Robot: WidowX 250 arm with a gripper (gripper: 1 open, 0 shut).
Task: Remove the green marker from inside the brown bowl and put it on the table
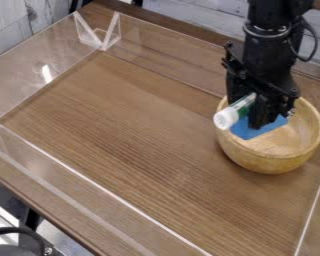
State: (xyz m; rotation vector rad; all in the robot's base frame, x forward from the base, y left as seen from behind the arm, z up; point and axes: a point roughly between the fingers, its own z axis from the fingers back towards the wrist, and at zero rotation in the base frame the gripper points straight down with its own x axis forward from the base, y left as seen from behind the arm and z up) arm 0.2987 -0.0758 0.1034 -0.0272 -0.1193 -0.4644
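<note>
The brown bowl point(299, 152) stands at the right side of the table point(136, 120). My gripper point(258, 108) points straight down over the bowl's left half and is shut on the green marker point(228, 120). The marker's white barrel end sticks out to the left of the fingers, just above the bowl's rim. Its green cap shows between the white end and the fingers. A blue block point(270, 127) shows just below and behind the fingers, inside the bowl.
Low clear acrylic walls point(43, 75) edge the tabletop, with a folded clear piece point(99, 33) at the back left corner. The wood-grain surface stretches left and forward of the bowl.
</note>
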